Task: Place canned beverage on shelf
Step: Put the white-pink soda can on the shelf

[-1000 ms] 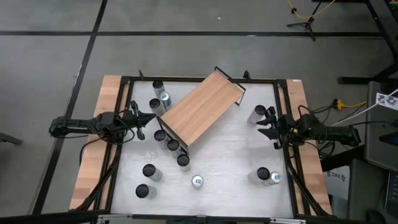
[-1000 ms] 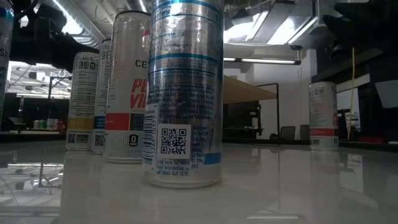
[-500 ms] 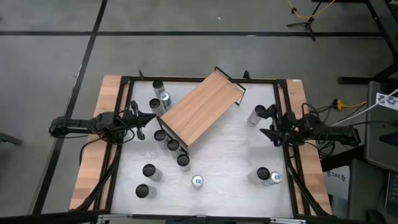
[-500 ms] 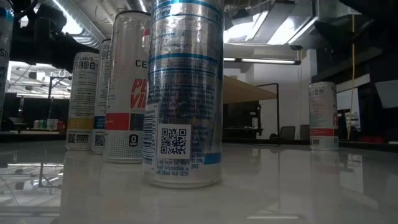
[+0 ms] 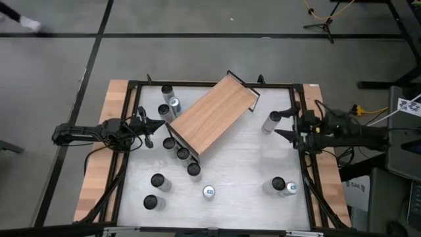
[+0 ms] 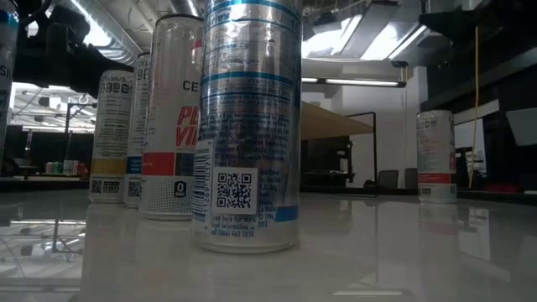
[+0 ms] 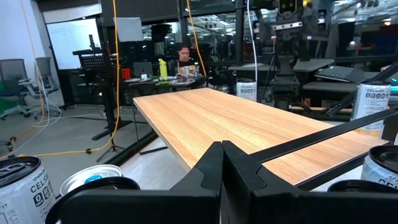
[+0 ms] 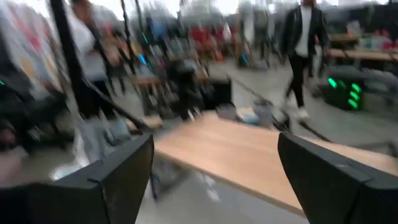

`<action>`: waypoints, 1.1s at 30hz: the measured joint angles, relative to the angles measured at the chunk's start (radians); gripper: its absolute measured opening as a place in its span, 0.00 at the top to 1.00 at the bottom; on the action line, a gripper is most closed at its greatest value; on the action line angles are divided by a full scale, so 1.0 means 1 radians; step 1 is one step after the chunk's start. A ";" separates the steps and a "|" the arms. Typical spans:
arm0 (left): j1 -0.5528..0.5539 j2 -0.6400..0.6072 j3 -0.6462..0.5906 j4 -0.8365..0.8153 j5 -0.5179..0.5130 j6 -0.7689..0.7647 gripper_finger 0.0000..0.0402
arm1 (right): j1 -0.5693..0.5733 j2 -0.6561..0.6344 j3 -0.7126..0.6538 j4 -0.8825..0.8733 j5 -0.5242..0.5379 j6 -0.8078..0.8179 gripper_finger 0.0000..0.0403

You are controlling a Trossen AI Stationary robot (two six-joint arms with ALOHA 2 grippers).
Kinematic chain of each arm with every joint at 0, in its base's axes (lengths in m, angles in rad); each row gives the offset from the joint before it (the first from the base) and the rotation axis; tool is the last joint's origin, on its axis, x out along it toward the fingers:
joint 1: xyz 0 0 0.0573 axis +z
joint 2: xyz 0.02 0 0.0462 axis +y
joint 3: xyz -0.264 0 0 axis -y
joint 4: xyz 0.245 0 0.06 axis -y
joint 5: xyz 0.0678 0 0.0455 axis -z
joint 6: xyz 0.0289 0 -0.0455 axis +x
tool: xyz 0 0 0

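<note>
Since the earlier frame, right gripper (image 5: pixel 281 123) has swung wide open and risen, its fingertips now well above the can (image 5: pixel 270 122); the shelf (image 5: pixel 214 113) lies well beyond. Left gripper (image 5: pixel 158 123) waits pinched shut. An off-centre approach could topple the can.

Robotics lab or workshop: grey taped concrete floor (image 5: pixel 197 52), office chairs (image 7: pixel 15 78), whiteboard (image 7: pixel 68 40), cluttered workbenches (image 7: pixel 168 78), hanging cables, strip lighting (image 6: pixel 352 81), people beyond.
</note>
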 joint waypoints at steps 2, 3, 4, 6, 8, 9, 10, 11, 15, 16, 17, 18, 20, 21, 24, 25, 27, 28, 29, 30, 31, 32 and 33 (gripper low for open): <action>0.000 0.000 0.000 0.000 0.000 0.000 1.00 | 0.000 0.065 0.089 -0.109 0.027 -0.016 0.16; 0.000 0.000 0.000 0.000 0.000 0.000 1.00 | 0.000 0.099 0.132 -0.159 0.037 -0.026 0.16; 0.000 0.000 0.000 0.000 0.000 0.000 1.00 | 0.000 0.134 0.174 -0.205 0.049 -0.031 0.16; 0.000 0.000 0.000 0.000 0.000 0.000 1.00 | 0.000 0.202 0.251 -0.293 0.079 -0.039 0.16; 0.000 0.000 0.000 0.000 0.000 0.000 1.00 | 0.000 0.268 0.328 -0.375 0.105 -0.059 0.16; 0.000 0.000 0.000 0.000 0.000 0.000 1.00 | 0.000 0.301 0.364 -0.418 0.116 -0.073 0.16; 0.000 0.000 0.000 0.000 0.000 0.000 1.00 | 0.000 0.332 0.398 -0.463 0.125 -0.087 0.16; 0.000 0.000 0.000 0.000 0.000 0.000 1.00 | 0.000 0.362 0.432 -0.504 0.132 -0.101 0.16; 0.000 0.000 0.000 0.000 0.001 0.000 1.00 | 0.000 0.468 0.543 -0.652 0.168 -0.150 0.16; 0.000 0.000 0.000 0.000 0.001 0.000 1.00 | 0.000 0.490 0.565 -0.684 0.173 -0.165 0.16; 0.000 0.000 0.000 0.000 0.001 0.000 1.00 | 0.000 0.509 0.584 -0.714 0.176 -0.180 0.16; 0.000 0.000 0.000 0.000 0.001 0.000 1.00 | 0.000 0.527 0.602 -0.744 0.176 -0.192 0.16; 0.000 0.000 0.000 0.000 0.000 0.000 1.00 | -0.001 0.559 0.630 -0.797 0.179 -0.222 0.16; 0.000 0.000 0.000 0.000 0.001 0.000 1.00 | -0.004 0.574 0.641 -0.817 0.184 -0.243 0.16; 0.000 0.000 0.000 0.000 0.001 0.000 1.00 | -0.047 0.606 0.655 -0.878 0.188 -0.305 0.16; 0.000 0.000 0.000 0.000 0.001 0.000 1.00 | -0.070 0.616 0.657 -0.886 0.187 -0.325 0.16; 0.000 0.000 0.000 0.000 0.001 0.000 1.00 | -0.123 0.627 0.659 -0.898 0.175 -0.374 0.16; 0.000 0.000 0.000 0.000 0.001 0.000 1.00 | -0.155 0.633 0.659 -0.913 0.165 -0.404 0.16; 0.000 0.000 0.000 0.000 0.001 0.000 1.00 | -0.188 0.638 0.659 -0.923 0.148 -0.442 0.16; 0.000 0.000 0.000 0.000 0.001 0.000 1.00 | -0.218 0.642 0.659 -0.928 0.122 -0.482 0.16; 0.000 0.000 0.000 0.000 0.001 0.000 1.00 | -0.249 0.648 0.659 -0.939 0.086 -0.523 0.16; 0.000 0.000 0.000 0.000 0.001 0.000 1.00 | -0.281 0.655 0.659 -0.949 0.048 -0.565 0.16; 0.000 0.000 0.000 0.000 0.001 0.000 1.00 | -0.309 0.662 0.659 -0.951 0.009 -0.603 0.16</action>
